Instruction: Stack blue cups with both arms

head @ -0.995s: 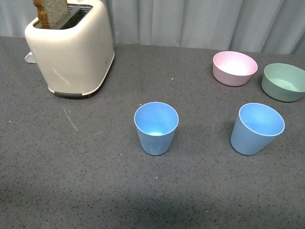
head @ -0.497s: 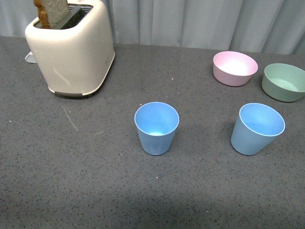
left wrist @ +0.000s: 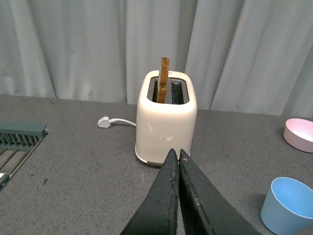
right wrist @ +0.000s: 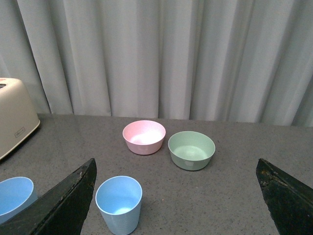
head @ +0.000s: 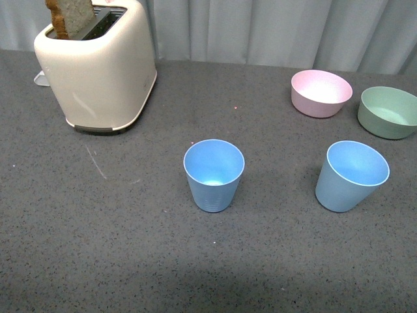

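**2 light cups, both free on the bench, neither tool on them**

The left tool (left wrist: 175, 154) has its fingers pressed together on nothing. The right tool (right wrist: 175, 166) is spread wide and also empty.

The right-hand cup (head: 352, 176) stands mouth up ahead of the right tool, inside the span of its fingers but nearer the finger on the other cup's side. The middle cup (head: 214, 175) is also upright. It lies ahead of the left tool and off to its right, well apart from the other cup.

Both are thin tapered plastic tumblers and appear empty. They are probably very light, fairly stiff and smooth, so a nudge from a finger could tip or skate them. Because of the taper, a pinch low on the wall may squeeze the cup out upward. A hold across the upper wall, or 1 finger inside the rim and 1 outside, looks safer. The left tool would have to spread first.

The toaster (head: 98, 68), with a slice of toast (left wrist: 164, 78) standing in it, is straight ahead of the left tool and beyond the middle cup's line. The pink bowl (right wrist: 144, 137) and green bowl (right wrist: 191, 150) sit beyond the right-hand cup, apart from it. Nothing stands between the 2 cups or between either tool and its cup. An overshoot by the right tool would meet the bowls.
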Robot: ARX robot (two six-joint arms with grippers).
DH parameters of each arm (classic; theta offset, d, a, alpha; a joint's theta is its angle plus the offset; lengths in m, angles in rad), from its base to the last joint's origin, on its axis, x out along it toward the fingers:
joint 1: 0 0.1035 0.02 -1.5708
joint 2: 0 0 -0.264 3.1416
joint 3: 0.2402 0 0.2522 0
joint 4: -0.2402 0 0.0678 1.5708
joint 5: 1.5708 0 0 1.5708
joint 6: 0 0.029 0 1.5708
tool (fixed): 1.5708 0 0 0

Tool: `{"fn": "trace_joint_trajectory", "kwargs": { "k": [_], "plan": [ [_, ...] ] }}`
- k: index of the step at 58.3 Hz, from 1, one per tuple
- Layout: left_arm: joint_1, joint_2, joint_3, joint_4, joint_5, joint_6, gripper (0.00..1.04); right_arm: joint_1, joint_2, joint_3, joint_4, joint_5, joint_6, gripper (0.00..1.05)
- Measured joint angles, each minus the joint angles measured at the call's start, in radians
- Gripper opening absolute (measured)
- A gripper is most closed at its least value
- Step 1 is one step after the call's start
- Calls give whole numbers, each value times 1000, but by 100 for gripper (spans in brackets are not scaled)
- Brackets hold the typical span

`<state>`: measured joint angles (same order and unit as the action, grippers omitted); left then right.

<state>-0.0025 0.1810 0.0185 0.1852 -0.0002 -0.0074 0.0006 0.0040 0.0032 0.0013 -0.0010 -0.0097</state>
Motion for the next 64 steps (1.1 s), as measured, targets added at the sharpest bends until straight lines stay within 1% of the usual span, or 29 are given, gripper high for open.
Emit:
{"fn": "trace_joint_trajectory", "kwargs": {
  "k": [3, 7, 9, 21, 23, 25, 27, 28, 35, 38, 42, 43, 48, 50, 51, 52, 54, 60, 64],
  "plan": [
    [0, -24, 0, -24, 0, 0, 4, 0, 0, 0, 0, 0, 0, 95],
    [0, -117, 0, -153, 0, 0, 4, 0, 0, 0, 0, 0, 0, 95],
    [0, -148, 0, -174, 0, 0, 4, 0, 0, 0, 0, 0, 0, 95],
    [0, -175, 0, -183, 0, 0, 4, 0, 0, 0, 0, 0, 0, 95],
    [0, -175, 0, -183, 0, 0, 6, 0, 0, 0, 0, 0, 0, 95],
    [0, -176, 0, -183, 0, 0, 11, 0, 0, 0, 0, 0, 0, 95],
    [0, -177, 0, -183, 0, 0, 19, 0, 0, 0, 0, 0, 0, 95],
    [0, -177, 0, -183, 0, 0, 20, 0, 0, 0, 0, 0, 0, 95],
    [0, -177, 0, -183, 0, 0, 41, 0, 0, 0, 0, 0, 0, 95],
    [0, -177, 0, -183, 0, 0, 48, 0, 0, 0, 0, 0, 0, 95],
    [0, -177, 0, -183, 0, 0, 62, 0, 0, 0, 0, 0, 0, 95],
    [0, -177, 0, -183, 0, 0, 69, 0, 0, 0, 0, 0, 0, 95],
    [0, -177, 0, -183, 0, 0, 89, 0, 0, 0, 0, 0, 0, 95],
    [0, -177, 0, -183, 0, 0, 98, -14, 2, 0, -3, -58, -51, 95],
    [0, -177, 0, -183, 0, 1, 100, -23, 7, 0, -6, -97, -91, 95],
    [0, -177, 0, -183, 0, 2, 99, -29, 14, 0, -8, -127, -122, 95],
    [0, -177, 0, -183, 1, 2, 97, -31, 42, 3, -8, -156, -218, 95],
    [0, -177, 0, -183, 0, 2, 98, -22, 154, 20, 24, -151, -324, 95],
    [0, -177, 0, -183, 0, 2, 98, -5, 287, 34, 116, -143, -355, 95]
  ]
}}
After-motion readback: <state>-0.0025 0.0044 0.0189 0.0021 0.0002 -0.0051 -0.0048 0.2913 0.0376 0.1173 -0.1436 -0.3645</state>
